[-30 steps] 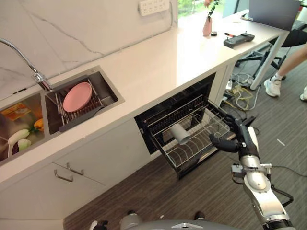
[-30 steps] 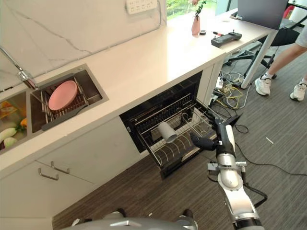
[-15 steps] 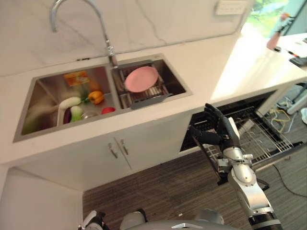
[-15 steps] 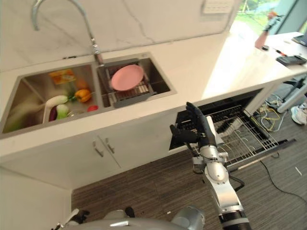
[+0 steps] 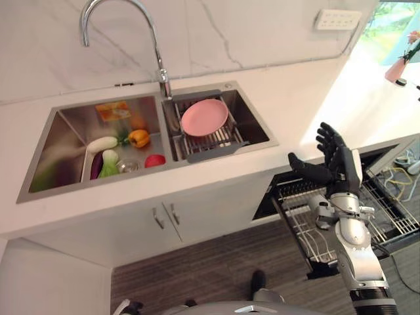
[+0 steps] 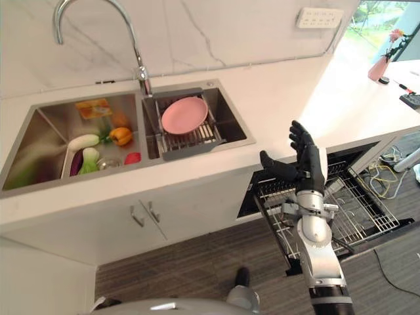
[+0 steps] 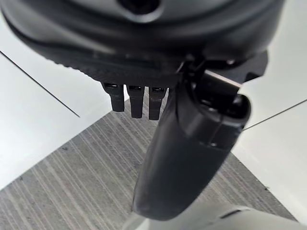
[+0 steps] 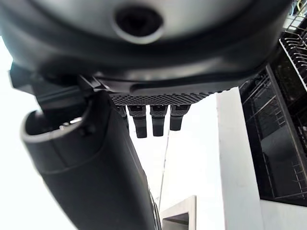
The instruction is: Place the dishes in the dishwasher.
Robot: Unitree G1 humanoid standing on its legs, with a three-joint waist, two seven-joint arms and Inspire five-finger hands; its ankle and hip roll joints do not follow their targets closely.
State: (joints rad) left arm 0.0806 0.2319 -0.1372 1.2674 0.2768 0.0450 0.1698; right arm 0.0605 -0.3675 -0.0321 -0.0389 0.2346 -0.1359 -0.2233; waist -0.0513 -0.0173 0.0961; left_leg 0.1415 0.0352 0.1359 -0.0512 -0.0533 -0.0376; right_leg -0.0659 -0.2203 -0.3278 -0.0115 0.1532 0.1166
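A pink plate (image 5: pixel 204 117) leans in a wire drying rack (image 5: pixel 210 141) inside the sink's right basin. The dishwasher (image 6: pixel 308 177) stands open under the counter to the right, its wire rack (image 6: pixel 357 213) pulled out over the floor. My right hand (image 5: pixel 333 165) is raised, open with fingers spread, at counter height in front of the dishwasher and well right of the plate; it holds nothing. Its straight fingers (image 8: pixel 153 120) point away over the white counter, above the dishwasher's dark opening. My left hand (image 7: pixel 144 43) hangs open over the grey floor beside white cabinet fronts.
The left basin (image 5: pixel 72 131) holds a yellow pepper (image 5: pixel 138 138), pale vegetables and a red item. A tall tap (image 5: pixel 161 72) rises behind the sink. Cabinet doors with handles (image 5: pixel 164 215) sit below. A pink vase (image 6: pixel 379 65) stands far right on the white counter (image 5: pixel 302 105).
The camera has swung left towards the sink. My right hand has risen from the dishwasher rack to counter height, still open.
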